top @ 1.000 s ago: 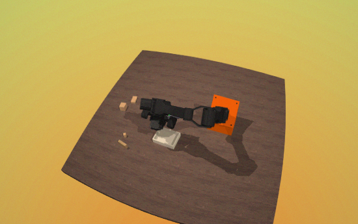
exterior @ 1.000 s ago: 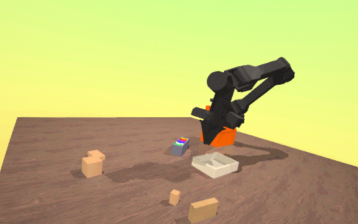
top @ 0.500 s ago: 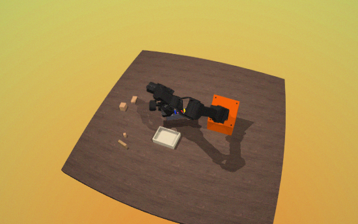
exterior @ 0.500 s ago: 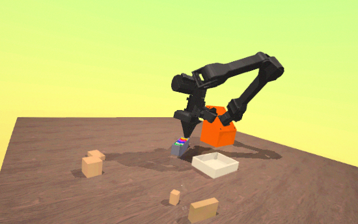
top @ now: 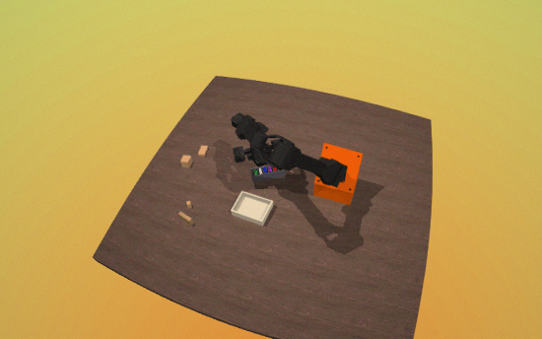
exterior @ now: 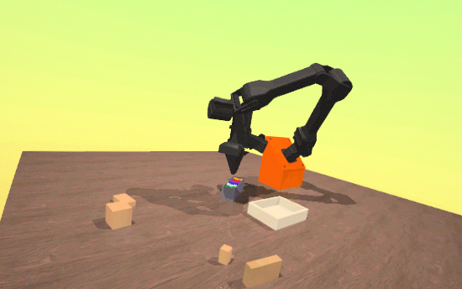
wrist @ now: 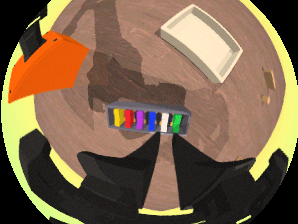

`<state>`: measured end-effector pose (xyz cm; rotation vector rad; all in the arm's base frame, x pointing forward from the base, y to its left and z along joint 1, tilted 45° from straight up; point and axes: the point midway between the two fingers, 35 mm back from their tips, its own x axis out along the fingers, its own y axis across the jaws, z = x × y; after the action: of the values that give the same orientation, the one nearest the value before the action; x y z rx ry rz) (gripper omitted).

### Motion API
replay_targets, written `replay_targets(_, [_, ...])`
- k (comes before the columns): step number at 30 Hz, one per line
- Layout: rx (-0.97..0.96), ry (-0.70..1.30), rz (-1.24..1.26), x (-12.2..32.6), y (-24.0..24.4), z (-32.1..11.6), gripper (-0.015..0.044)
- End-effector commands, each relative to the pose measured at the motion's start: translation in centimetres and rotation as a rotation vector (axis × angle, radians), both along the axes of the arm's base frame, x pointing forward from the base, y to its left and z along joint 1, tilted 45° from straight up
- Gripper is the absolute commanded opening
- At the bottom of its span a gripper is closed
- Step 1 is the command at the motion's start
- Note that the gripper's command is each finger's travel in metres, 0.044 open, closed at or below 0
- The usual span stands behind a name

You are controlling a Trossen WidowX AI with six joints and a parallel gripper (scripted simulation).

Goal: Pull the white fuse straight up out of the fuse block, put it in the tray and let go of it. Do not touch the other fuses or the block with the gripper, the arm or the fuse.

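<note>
The white fuse [top: 260,171] [exterior: 232,185] [wrist: 164,122] stands in the grey fuse block [top: 271,177] [exterior: 228,194] [wrist: 150,108], between the blue fuse [wrist: 152,121] and the green fuse [wrist: 177,123]. My gripper [exterior: 233,173] [wrist: 165,136] is slightly open, with a narrow empty gap between its fingertips. It points down above the block, clear of it in the exterior view. In the wrist view the tips appear at the block's near edge, by the white and green fuses. In the top view the fingertips cannot be made out. The cream tray [top: 252,208] [exterior: 277,220] [wrist: 200,39] is empty.
Yellow, red and purple fuses fill the block's other end. The orange base [top: 332,194] [exterior: 274,168] [wrist: 55,65] stands beside the block. Two tan blocks [top: 186,161] [exterior: 118,215] and two smaller tan pieces [top: 186,219] [exterior: 262,270] lie farther out on the table.
</note>
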<state>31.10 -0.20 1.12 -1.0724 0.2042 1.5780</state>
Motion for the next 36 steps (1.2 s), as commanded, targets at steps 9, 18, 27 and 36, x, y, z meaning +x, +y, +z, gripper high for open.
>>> replay_targets(9, [0.004,-0.007,0.006,0.1,0.5,-0.7,0.0072])
replay_targets(18, [0.005,-0.007,0.006,0.2,1.2,-1.3,0.0072])
replay_targets(27, [0.005,-0.007,0.006,0.2,1.8,-1.9,0.0072])
replay_targets(36, [0.006,-0.007,0.006,0.2,2.1,-2.2,0.0072])
